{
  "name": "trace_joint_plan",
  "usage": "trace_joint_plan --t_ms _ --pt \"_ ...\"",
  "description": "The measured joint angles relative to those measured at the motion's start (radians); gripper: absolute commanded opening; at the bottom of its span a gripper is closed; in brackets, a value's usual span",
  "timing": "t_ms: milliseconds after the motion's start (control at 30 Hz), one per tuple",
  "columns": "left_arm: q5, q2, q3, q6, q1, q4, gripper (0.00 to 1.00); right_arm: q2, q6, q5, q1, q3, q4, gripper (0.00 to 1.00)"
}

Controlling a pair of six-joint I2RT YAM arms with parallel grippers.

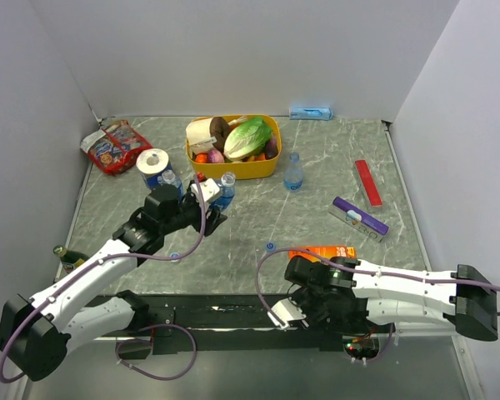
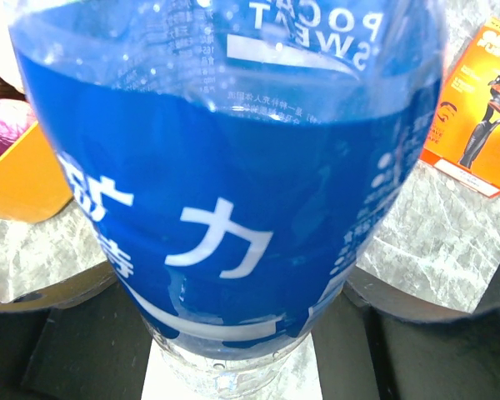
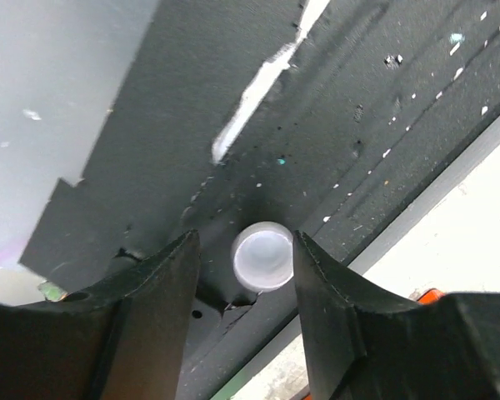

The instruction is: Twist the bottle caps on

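Note:
My left gripper (image 1: 207, 197) is shut on a clear bottle (image 1: 225, 190) with a blue label, held upright above the table just in front of the basket. In the left wrist view this bottle (image 2: 225, 208) fills the frame between the dark fingers (image 2: 58, 304). A second bottle (image 1: 170, 178) stands just left of it and a third (image 1: 293, 173) to the right. Two blue bottle caps (image 1: 270, 247) (image 1: 175, 256) lie on the marble. My right gripper (image 1: 285, 313) is low over the black strip at the near edge. Its jaws (image 3: 246, 242) stand open around a pale round cap (image 3: 264, 257) close to the right finger.
A yellow basket (image 1: 233, 173) of vegetables stands at the back. Around it lie a red snack bag (image 1: 112, 148), a tape roll (image 1: 152, 161) and a blue packet (image 1: 310, 112). A green glass bottle (image 1: 67, 257) stands far left. An orange box (image 1: 321, 252), a purple box (image 1: 358, 218) and a red strip (image 1: 368, 182) lie to the right.

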Motion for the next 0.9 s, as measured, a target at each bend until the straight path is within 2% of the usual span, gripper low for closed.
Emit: trace_joint_plan --t_ms 200,300,600,767,900 --pt "0.000 -0.024 0.000 -0.010 0.004 0.001 0.01 0.027 0.012 0.046 0.004 -0.007 0.037 0.44" --pt "0.000 -0.036 -0.007 -0.017 0.004 0.005 0.01 0.036 0.018 0.063 0.004 -0.007 0.045 0.48" --pt "0.000 -0.040 -0.011 -0.019 0.008 0.023 0.01 0.053 0.022 0.105 0.004 -0.007 0.046 0.47" --pt "0.000 -0.041 -0.022 -0.019 0.009 0.039 0.01 0.056 0.023 0.134 0.004 -0.007 0.048 0.32" --pt "0.000 -0.041 -0.023 -0.019 0.010 0.039 0.01 0.055 0.024 0.152 0.004 0.000 0.045 0.28"
